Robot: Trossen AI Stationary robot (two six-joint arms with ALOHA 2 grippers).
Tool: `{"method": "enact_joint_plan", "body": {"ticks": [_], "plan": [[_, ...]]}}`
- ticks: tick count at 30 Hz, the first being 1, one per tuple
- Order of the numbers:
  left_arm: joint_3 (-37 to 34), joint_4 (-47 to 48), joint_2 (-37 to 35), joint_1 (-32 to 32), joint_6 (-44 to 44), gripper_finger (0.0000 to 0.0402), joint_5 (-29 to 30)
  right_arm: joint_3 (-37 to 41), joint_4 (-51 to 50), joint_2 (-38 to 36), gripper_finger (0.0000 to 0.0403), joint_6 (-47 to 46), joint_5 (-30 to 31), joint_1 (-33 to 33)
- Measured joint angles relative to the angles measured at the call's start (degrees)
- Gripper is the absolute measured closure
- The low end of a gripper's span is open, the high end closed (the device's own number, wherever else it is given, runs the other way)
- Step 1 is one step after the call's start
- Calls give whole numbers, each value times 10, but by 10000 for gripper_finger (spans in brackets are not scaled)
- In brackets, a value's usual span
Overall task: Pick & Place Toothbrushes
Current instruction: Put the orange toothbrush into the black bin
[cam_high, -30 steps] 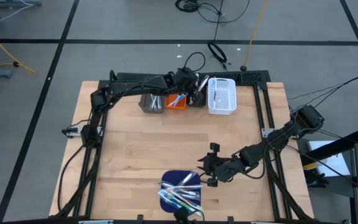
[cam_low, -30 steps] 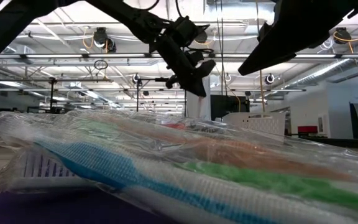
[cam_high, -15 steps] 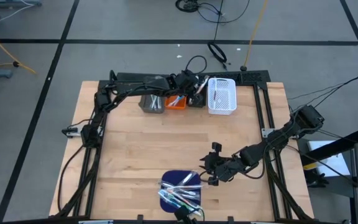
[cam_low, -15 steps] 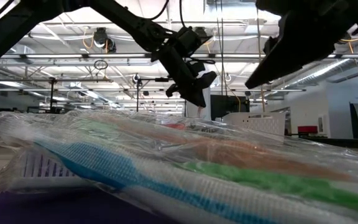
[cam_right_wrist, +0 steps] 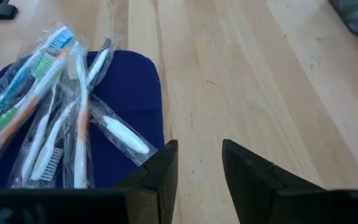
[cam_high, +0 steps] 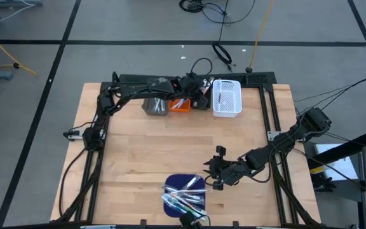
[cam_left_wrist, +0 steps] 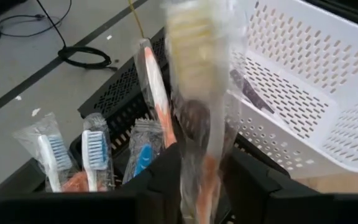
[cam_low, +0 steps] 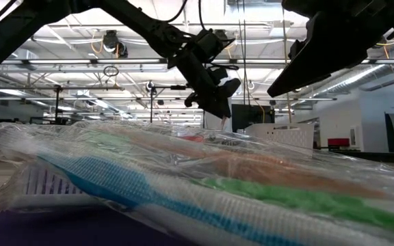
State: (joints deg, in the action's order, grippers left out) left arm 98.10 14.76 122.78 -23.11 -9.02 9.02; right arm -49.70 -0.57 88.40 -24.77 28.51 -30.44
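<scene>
Several wrapped toothbrushes (cam_right_wrist: 48, 112) lie in a heap on the dark blue mat (cam_right_wrist: 129, 93) near the table's front edge (cam_high: 184, 196). My right gripper (cam_right_wrist: 199, 168) hangs open just right of the mat (cam_high: 211, 176), with nothing between its fingers. At the far edge my left gripper (cam_high: 199, 90) stands over the black bin (cam_left_wrist: 117, 99), fingers parted. A wrapped toothbrush (cam_left_wrist: 197, 74) stands blurred between them, its head up. More toothbrushes (cam_left_wrist: 95, 152) stand heads up in the bins below. My left gripper has the wrapped toothbrush's lower handle (cam_left_wrist: 201, 168) between its parted fingers (cam_left_wrist: 166, 180), which slant down from the near left. The toothbrush stands upright over the black bin. Whether the fingers touch the wrapper I cannot tell.
Four bins stand in a row at the far edge: grey (cam_high: 155, 105), orange (cam_high: 180, 104), black (cam_high: 201, 102) and white mesh (cam_high: 227, 98). Bare wood (cam_high: 164, 146) lies between the bins and the mat. Dark frame rails (cam_high: 272, 127) run along the table's sides.
My left gripper has sunk a little toward the black bin, and the toothbrush's lower end now shows below its fingers in the low view.
</scene>
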Motion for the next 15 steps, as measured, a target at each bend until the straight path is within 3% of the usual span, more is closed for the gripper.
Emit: {"method": "enact_joint_plan", "body": {"ticks": [9, 15], "plan": [[0, 2, 0, 0, -3, 209, 1, 0, 6, 0, 287, 0, 0, 1], [0, 13, 0, 1, -2, 196, 0, 0, 6, 0, 287, 1, 0, 1]]}}
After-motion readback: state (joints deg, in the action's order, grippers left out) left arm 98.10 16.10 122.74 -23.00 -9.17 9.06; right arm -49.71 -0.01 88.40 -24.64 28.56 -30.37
